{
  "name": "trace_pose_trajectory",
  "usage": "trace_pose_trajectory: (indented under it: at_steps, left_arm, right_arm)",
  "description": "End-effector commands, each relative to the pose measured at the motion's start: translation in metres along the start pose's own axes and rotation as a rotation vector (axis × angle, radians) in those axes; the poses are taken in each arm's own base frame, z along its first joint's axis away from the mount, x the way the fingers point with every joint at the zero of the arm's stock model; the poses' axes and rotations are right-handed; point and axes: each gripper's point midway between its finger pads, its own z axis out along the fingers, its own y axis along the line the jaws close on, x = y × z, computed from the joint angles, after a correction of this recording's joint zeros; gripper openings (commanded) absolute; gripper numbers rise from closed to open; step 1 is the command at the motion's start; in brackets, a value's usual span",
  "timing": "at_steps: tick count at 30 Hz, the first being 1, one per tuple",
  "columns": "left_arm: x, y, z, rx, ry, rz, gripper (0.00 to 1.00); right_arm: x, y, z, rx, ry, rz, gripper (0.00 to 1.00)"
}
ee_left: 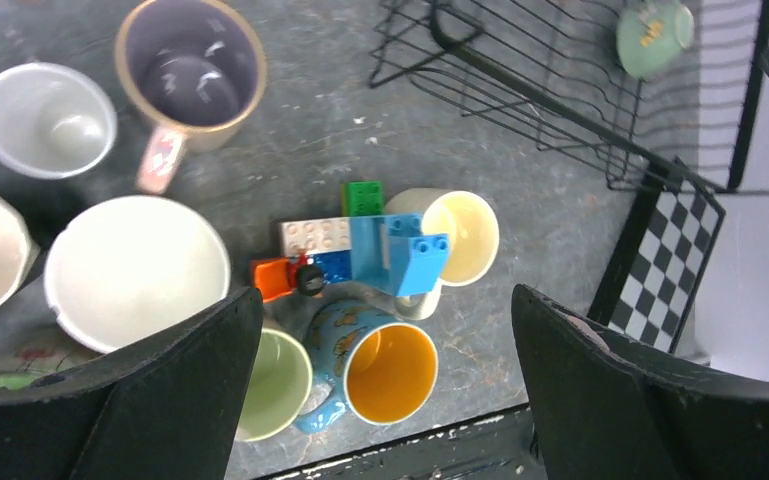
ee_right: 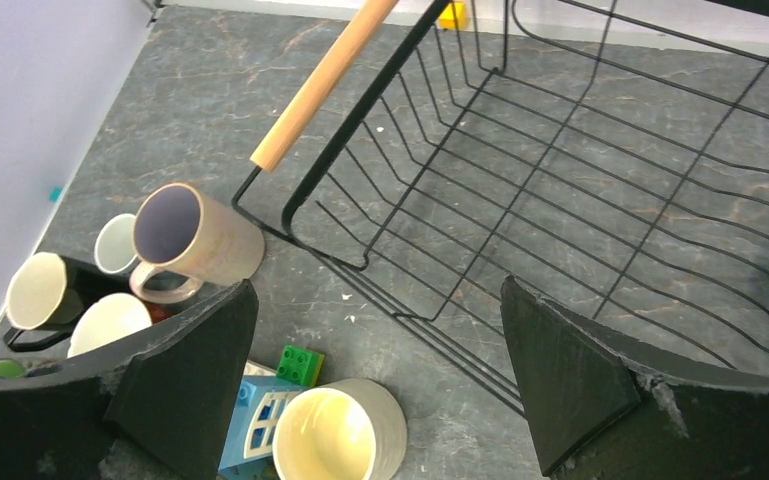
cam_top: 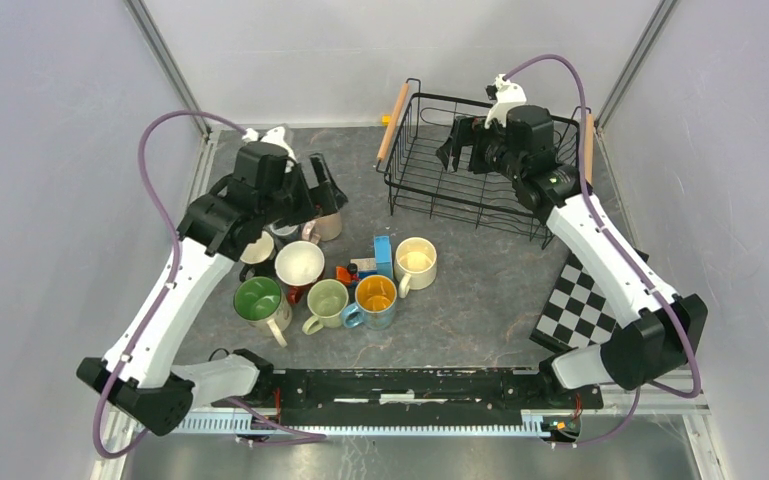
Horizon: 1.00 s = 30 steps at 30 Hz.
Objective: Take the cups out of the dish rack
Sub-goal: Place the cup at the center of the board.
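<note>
- My left gripper point(cam_top: 323, 186) hangs wide open over cups point(cam_top: 300, 265) by the table's point(cam_top: 480, 300) left edge.
- My right gripper point(cam_top: 457, 148), also spread, hovers over the dish rack point(cam_top: 430, 100).

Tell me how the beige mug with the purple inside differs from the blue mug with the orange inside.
Outside, the beige mug is pale tan; the blue mug bears a printed pattern. Inside, the beige mug is dark purple, the blue mug orange-yellow. The beige mug stands farther back, nearer the dish rack; the blue mug stands near the front edge. Both stand upright and empty on the table.
</note>
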Motion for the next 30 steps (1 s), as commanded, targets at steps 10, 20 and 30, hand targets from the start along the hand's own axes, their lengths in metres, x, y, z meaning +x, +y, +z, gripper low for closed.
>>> trace_pose_trajectory:
  at_steps: [10,20,30]
  left_arm:
    - [0.02,-0.117,0.006,0.432,0.089,0.332,1.0]
    - [0.034,-0.135,0.009,0.545,0.107,0.381,1.0]
    - [0.045,-0.135,0.008,0.589,0.128,0.369,1.0]
  right_arm:
    - [-0.012,-0.073,0.007,0.302,0.023,-0.021,0.98]
    - [-0.005,-0.173,0.018,0.587,0.068,-0.01,0.98]
    - [0.003,-0.226,0.047,0.795,0.147,-0.084,0.98]
